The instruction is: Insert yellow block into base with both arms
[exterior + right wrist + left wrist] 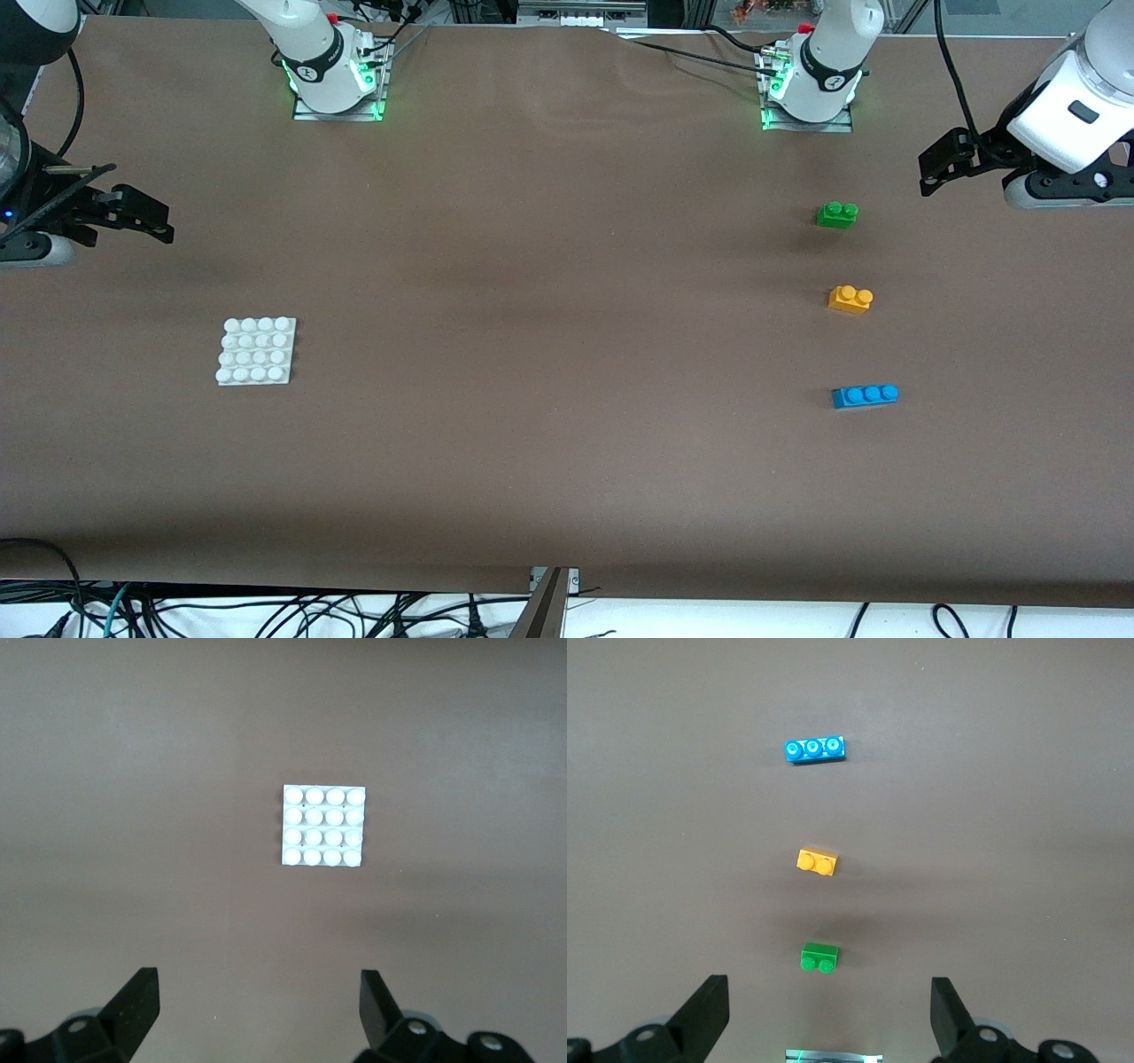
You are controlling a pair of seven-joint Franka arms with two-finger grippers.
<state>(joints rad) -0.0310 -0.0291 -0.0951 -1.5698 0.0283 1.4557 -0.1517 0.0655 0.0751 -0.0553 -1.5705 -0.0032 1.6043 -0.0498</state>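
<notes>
The yellow block [850, 299] lies on the brown table toward the left arm's end, studs up; it also shows in the left wrist view [818, 862]. The white studded base [257, 351] lies flat toward the right arm's end and shows in the right wrist view [323, 826]. My left gripper [932, 170] hangs open and empty above the table's left-arm end, apart from the bricks; its view shows wide-apart jaws [830, 1010]. My right gripper [159, 221] [259, 1005] hangs open and empty above the right-arm end, apart from the base.
A green two-stud brick [837, 214] lies farther from the front camera than the yellow block, and a blue three-stud brick [865, 395] lies nearer. Both show in the left wrist view, green [819, 958] and blue [815, 749]. The arm bases stand along the table's back edge.
</notes>
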